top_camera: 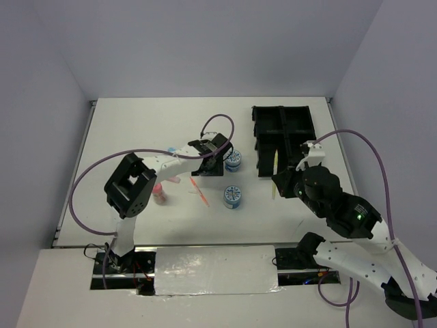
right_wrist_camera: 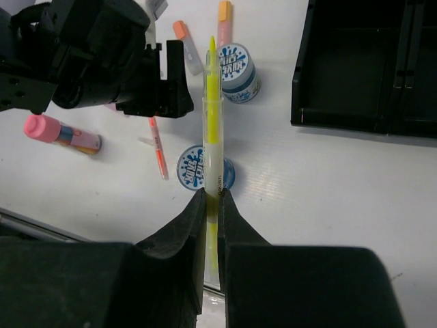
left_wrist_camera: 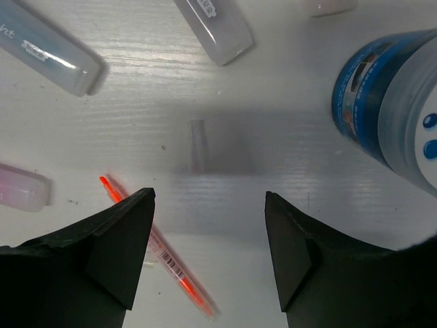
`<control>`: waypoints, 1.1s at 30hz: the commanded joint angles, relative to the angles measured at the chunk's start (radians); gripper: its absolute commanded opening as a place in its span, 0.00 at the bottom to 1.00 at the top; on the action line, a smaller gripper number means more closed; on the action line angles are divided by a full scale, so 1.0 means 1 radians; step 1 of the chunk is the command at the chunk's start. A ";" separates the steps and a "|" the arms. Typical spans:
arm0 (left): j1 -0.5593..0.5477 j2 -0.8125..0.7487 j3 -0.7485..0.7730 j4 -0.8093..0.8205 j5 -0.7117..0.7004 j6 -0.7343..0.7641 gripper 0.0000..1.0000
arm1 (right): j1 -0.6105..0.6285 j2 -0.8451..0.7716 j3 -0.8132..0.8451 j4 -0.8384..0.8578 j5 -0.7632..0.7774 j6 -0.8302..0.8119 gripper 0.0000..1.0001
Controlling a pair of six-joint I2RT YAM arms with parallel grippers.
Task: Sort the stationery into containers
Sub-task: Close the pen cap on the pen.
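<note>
My right gripper (right_wrist_camera: 213,198) is shut on a thin yellow pen (right_wrist_camera: 213,123) and holds it above the table, at the near edge of the black divided tray (top_camera: 257,140); the pen also shows in the top view (top_camera: 274,167). My left gripper (left_wrist_camera: 208,198) is open and empty, low over the table in the middle (top_camera: 212,165). An orange pen (left_wrist_camera: 153,239) lies beside its left finger. One blue-white tub (left_wrist_camera: 389,116) stands to its right (top_camera: 233,160); the other (top_camera: 232,197) stands nearer me, under the yellow pen in the right wrist view (right_wrist_camera: 194,171).
Two pale highlighter sticks (left_wrist_camera: 48,51) (left_wrist_camera: 215,24) lie beyond the left gripper. Orange-capped sticks (right_wrist_camera: 186,44) lie near the far tub. A pink bottle (top_camera: 158,193) stands at the left. The tray's near compartment (right_wrist_camera: 341,68) looks bare. Walls enclose the table.
</note>
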State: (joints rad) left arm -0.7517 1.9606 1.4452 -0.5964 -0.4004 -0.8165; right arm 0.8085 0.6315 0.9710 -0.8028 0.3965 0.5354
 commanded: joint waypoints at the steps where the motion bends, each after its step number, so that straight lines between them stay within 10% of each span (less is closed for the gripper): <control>1: -0.003 0.033 0.058 0.026 -0.028 -0.012 0.77 | -0.002 0.002 -0.025 0.045 -0.018 -0.020 0.00; 26: 0.054 0.055 -0.081 0.130 0.031 -0.033 0.52 | 0.000 0.042 -0.048 0.086 -0.044 -0.022 0.00; 33: 0.055 0.073 -0.097 0.129 0.046 -0.042 0.19 | 0.000 0.039 -0.049 0.086 -0.044 -0.022 0.00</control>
State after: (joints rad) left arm -0.7025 2.0048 1.3838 -0.4553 -0.3897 -0.8440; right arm 0.8085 0.6762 0.9237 -0.7628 0.3508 0.5255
